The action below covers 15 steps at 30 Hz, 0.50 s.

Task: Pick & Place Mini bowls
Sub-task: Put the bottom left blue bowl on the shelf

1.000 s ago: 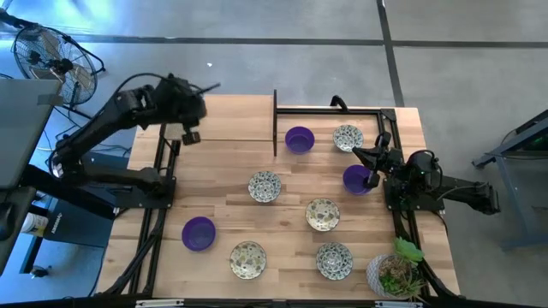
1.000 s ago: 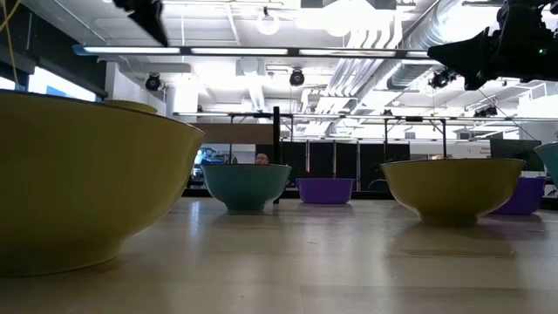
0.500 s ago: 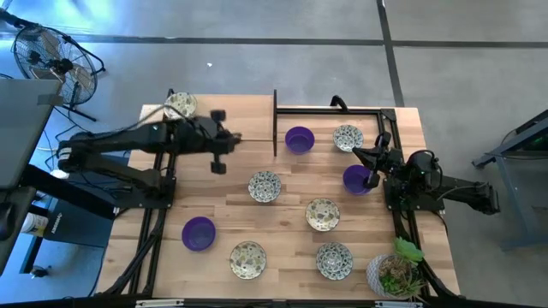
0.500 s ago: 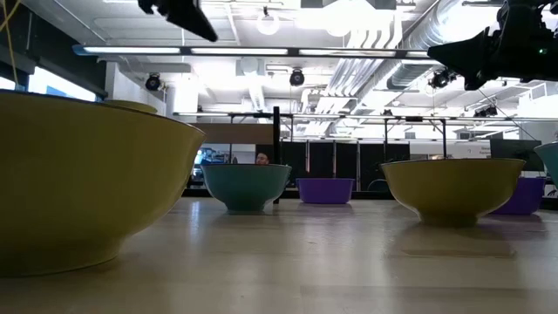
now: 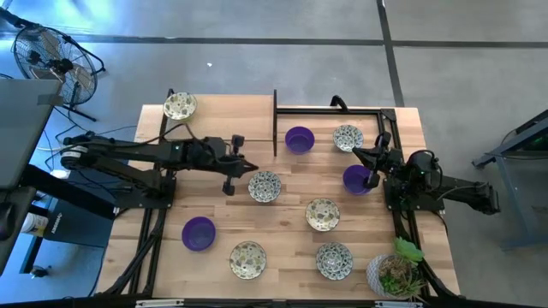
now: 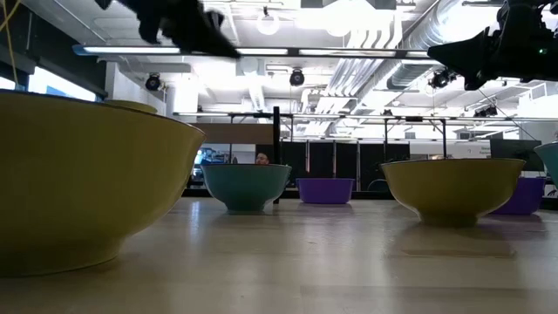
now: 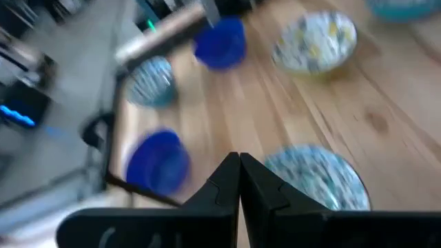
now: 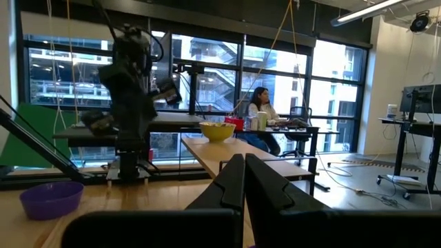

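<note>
Several mini bowls rest on their bases on the wooden table (image 5: pixel 223 214). The purple ones are at the far middle (image 5: pixel 299 139), the right (image 5: pixel 357 179) and the near left (image 5: pixel 199 233). Floral ones include one in the middle (image 5: pixel 265 186) and one in the far left corner (image 5: pixel 180 105). My left gripper (image 5: pixel 248 168) is shut and empty, above the table at the left rim of the middle floral bowl (image 7: pixel 313 182). My right gripper (image 5: pixel 358 152) is shut and empty, raised just beyond the right purple bowl.
More floral bowls lie at the far right (image 5: pixel 348 137), the right middle (image 5: pixel 323 214) and the near edge (image 5: pixel 247 259) (image 5: pixel 334 260). A white pot with a green plant (image 5: pixel 394 274) stands at the near right corner. A black frame post (image 5: pixel 275 120) rises at the far middle.
My left arm has swung from high over the far left corner toward the table's middle and down, stretching out level to the middle floral bowl. A floral bowl now shows in the far left corner where the arm stood.
</note>
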Motion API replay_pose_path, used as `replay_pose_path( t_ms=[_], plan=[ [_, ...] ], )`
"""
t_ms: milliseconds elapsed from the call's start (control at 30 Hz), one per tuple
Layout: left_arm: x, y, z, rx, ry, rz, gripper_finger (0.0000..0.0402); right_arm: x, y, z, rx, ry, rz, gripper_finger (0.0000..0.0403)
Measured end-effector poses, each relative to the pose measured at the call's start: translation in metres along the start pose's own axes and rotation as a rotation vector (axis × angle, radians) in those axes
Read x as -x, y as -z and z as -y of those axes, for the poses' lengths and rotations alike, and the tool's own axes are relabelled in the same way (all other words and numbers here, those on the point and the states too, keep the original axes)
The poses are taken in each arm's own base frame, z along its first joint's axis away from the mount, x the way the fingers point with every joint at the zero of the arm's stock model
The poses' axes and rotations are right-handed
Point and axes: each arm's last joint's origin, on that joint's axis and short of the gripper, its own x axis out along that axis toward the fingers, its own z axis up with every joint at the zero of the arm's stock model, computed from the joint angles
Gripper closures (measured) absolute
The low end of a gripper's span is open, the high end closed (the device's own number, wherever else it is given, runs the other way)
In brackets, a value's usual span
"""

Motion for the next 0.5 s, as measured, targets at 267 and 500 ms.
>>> replay_pose_path(
  t_ms=[267, 500],
  plan=[
    [-0.017, -0.001, 0.017, -0.062, 0.111, -0.010, 0.0399, 0.000, 0.000, 0.000, 0.000, 0.006, -0.003, 0.0403],
    [-0.019, -0.004, 0.024, -0.082, 0.141, -0.013, 0.0399, 0.000, 0.000, 0.000, 0.000, 0.006, -0.003, 0.0403]
  ],
)
